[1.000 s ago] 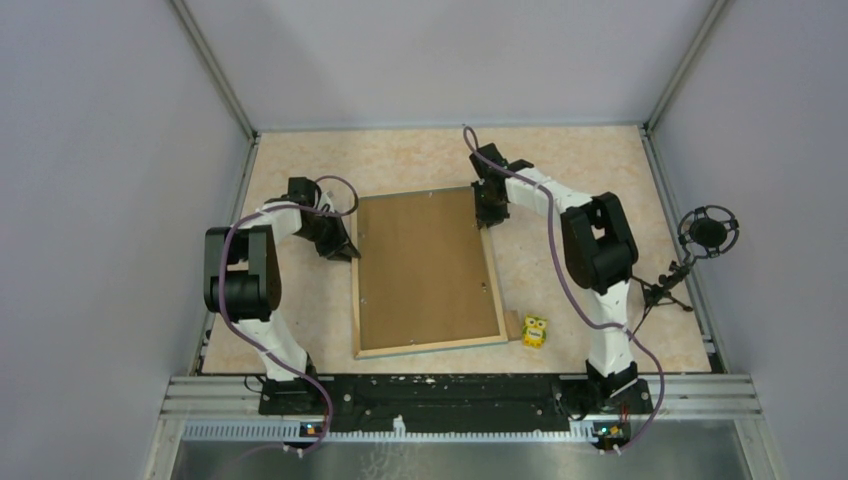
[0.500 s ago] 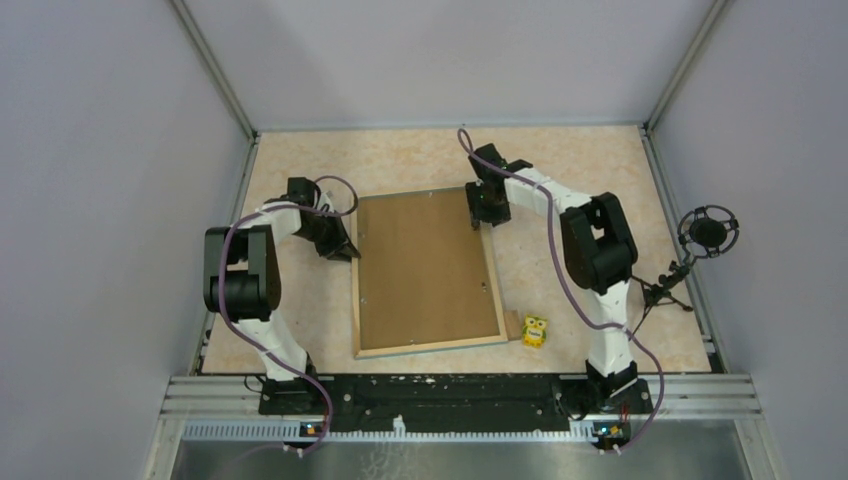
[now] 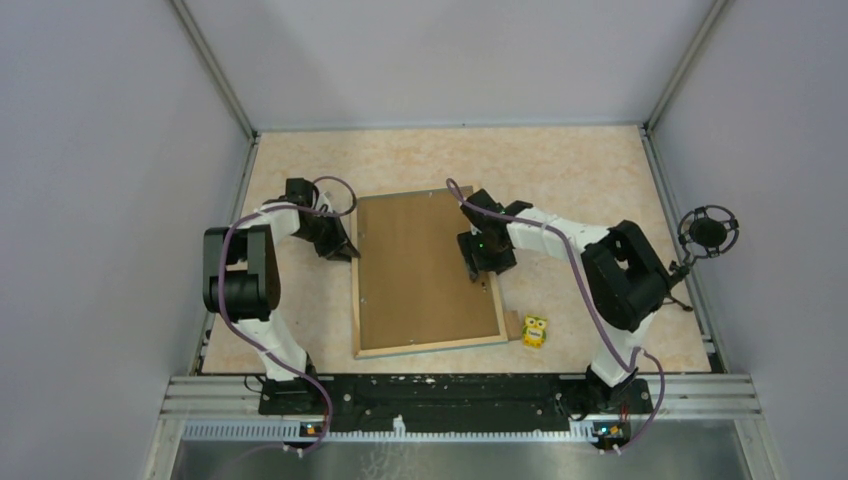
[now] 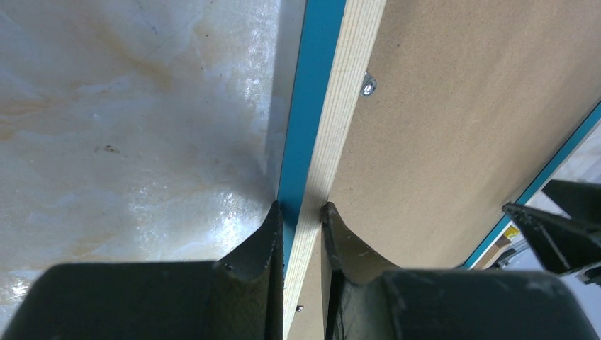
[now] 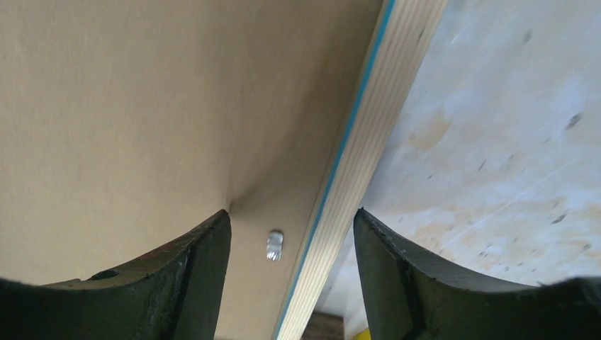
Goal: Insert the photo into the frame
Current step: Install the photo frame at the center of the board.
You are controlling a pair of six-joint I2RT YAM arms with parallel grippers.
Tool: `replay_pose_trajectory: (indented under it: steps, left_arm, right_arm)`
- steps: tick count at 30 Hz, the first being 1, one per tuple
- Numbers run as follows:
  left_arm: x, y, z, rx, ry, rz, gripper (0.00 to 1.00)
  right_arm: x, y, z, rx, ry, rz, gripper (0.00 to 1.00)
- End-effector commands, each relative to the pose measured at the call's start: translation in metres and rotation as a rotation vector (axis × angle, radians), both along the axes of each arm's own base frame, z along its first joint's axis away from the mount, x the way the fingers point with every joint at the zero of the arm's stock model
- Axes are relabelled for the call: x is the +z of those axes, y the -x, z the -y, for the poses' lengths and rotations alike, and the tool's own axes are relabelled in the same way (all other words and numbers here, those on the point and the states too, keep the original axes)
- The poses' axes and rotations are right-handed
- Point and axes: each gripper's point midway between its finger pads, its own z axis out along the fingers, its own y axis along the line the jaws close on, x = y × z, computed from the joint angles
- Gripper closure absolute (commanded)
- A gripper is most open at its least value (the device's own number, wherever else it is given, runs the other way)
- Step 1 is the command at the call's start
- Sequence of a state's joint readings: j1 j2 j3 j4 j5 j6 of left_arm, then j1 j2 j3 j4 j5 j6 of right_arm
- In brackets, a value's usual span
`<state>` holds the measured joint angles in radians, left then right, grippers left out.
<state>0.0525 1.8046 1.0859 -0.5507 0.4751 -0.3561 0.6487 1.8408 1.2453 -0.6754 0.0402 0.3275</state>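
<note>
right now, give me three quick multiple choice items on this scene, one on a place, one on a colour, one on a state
1. Where is the yellow toy?
A) on top of the frame
B) beside the frame's near right corner
C) at the far left corner

2. What colour is the frame's outer edge?
A) red
B) black
C) blue

3. How is the right gripper?
A) open, straddling the frame's right rail
B) shut on the toy
C) out of view

1 B, the top view shows it just off that corner.
2 C, the left wrist view shows a blue strip.
3 A, the right wrist view shows it spread wide across the rail.
</note>
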Motion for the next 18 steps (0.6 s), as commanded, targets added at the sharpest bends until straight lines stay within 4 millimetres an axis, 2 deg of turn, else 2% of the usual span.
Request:
replay_pose_trajectory:
  steps: [1,4,12,18]
  left_arm:
    - [-0.006,-0.009,-0.011,0.057,-0.018,0.021,1.00]
    - [-0.005,-0.010,-0.011,0.059,-0.022,0.025,1.00]
    - [-0.005,-0.009,-0.011,0.056,-0.020,0.026,1.00]
    - [-0.006,-0.009,-0.011,0.056,-0.021,0.024,1.00]
  right_arm:
    - [0.019,0.014,-0.006,-0.029,-0.065,0.046,0.37]
    - [0.014,0.017,0.000,-0.062,-0.055,0.050,0.40]
    - [-0.001,0.023,0.001,-0.083,-0.020,0.028,0.56]
    - [0.002,0.023,0.006,-0.081,0.014,0.036,0.70]
